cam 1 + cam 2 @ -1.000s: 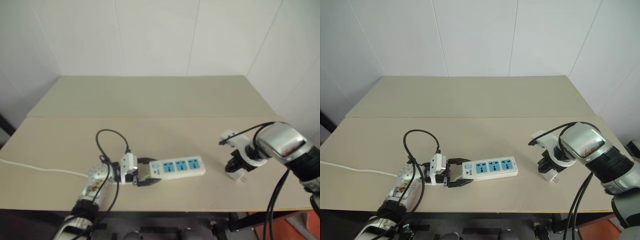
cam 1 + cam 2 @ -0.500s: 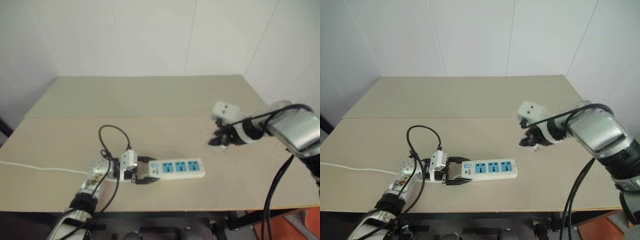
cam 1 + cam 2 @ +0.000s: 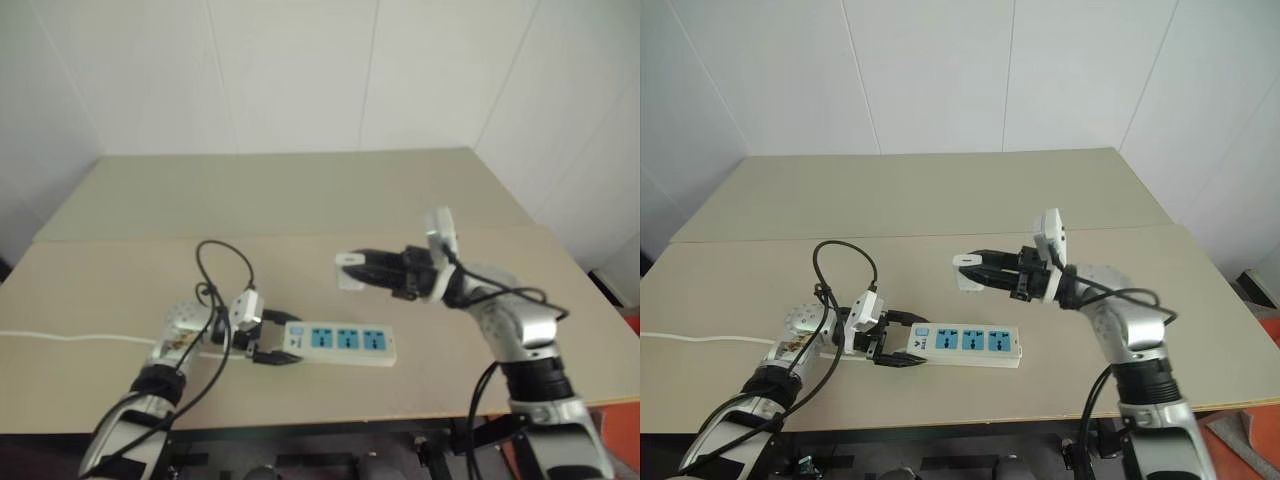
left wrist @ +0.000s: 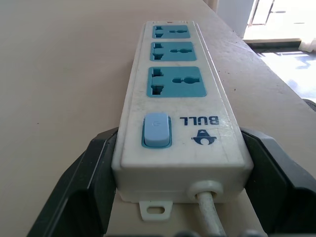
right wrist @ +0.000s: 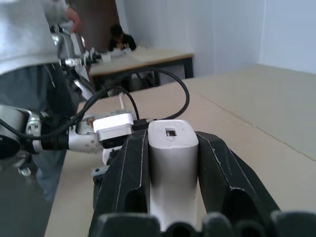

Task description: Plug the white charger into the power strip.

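Charger (image 3: 970, 262) in right tool (image 3: 978, 270) — above power strip (image 3: 965, 343).

Beige worktop (image 3: 940, 200) w/ seam across, white tiled wall (image 3: 940, 70) behind. Bkgd: seated person (image 5: 121, 37) at another table (image 5: 143, 59).

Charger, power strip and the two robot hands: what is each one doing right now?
White charger: pinched in the right gripper, held in the air above the table, not plugged in.
Power strip: lying flat on the table, all three blue sockets empty, switch end between the left gripper's fingers.
Left gripper: closed around the strip's end.
Right gripper: shut on the charger, pointing sideways toward the robot's left.
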Robot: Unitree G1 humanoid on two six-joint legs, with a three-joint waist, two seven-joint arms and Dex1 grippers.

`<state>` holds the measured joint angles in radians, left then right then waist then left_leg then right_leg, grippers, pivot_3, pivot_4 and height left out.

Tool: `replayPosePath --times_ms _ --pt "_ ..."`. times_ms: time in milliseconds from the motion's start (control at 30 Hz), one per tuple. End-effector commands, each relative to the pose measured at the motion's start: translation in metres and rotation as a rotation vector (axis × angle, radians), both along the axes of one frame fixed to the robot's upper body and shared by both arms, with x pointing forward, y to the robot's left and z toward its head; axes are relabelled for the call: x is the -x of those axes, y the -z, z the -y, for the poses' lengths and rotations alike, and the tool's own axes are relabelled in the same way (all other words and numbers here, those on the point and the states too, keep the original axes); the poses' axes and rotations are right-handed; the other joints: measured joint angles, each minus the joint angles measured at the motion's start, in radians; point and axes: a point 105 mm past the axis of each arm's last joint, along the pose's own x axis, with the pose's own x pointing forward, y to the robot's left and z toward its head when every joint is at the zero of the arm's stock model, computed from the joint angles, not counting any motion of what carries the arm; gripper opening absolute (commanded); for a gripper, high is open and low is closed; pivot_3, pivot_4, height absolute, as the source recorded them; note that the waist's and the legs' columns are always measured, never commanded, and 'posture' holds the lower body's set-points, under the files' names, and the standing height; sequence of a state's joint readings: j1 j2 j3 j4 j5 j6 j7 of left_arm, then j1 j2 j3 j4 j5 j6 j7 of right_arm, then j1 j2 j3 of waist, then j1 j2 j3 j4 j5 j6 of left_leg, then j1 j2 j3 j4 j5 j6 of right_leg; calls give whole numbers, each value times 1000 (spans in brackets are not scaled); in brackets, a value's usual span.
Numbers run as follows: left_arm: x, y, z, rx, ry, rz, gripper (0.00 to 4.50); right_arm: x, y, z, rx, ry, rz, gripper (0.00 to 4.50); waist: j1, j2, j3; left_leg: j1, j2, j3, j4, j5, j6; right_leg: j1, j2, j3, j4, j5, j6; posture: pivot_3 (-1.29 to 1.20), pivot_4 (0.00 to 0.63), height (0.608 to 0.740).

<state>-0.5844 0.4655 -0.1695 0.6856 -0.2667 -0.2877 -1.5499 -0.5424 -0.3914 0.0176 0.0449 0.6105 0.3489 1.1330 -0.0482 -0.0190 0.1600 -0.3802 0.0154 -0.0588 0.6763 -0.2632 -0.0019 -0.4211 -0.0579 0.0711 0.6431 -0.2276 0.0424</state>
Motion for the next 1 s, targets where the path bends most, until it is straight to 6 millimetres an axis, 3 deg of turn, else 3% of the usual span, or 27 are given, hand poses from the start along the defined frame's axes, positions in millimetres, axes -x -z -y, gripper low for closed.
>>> replayPosePath --times_ms 33,267,567,1000 --pt "5 13 -11 -82 10 -48 3260 10 -7 -7 -131 -32 132 1121 -1 0 0 0 0 0 0 0 0 0 0 0 0 0 0 0 150 740" --pt "5 14 -17 -94 1 -49 3260 6 22 -29 -160 -26 137 1121 -1 0 0 2 0 0 0 0 0 1 0 0 2 0 0 0 150 740" --pt "5 11 -22 -104 -4 -48 3260 9 55 -41 -94 -90 80 1121 -10 0 0 3 0 0 0 0 0 1 1 0 3 0 -1 0 150 740" --pt "2 7 -25 -122 2 -40 3260 5 66 -42 -76 -65 88 1121 -21 0 0 4 0 0 0 0 0 1 1 0 3 -1 -1 0 150 740"
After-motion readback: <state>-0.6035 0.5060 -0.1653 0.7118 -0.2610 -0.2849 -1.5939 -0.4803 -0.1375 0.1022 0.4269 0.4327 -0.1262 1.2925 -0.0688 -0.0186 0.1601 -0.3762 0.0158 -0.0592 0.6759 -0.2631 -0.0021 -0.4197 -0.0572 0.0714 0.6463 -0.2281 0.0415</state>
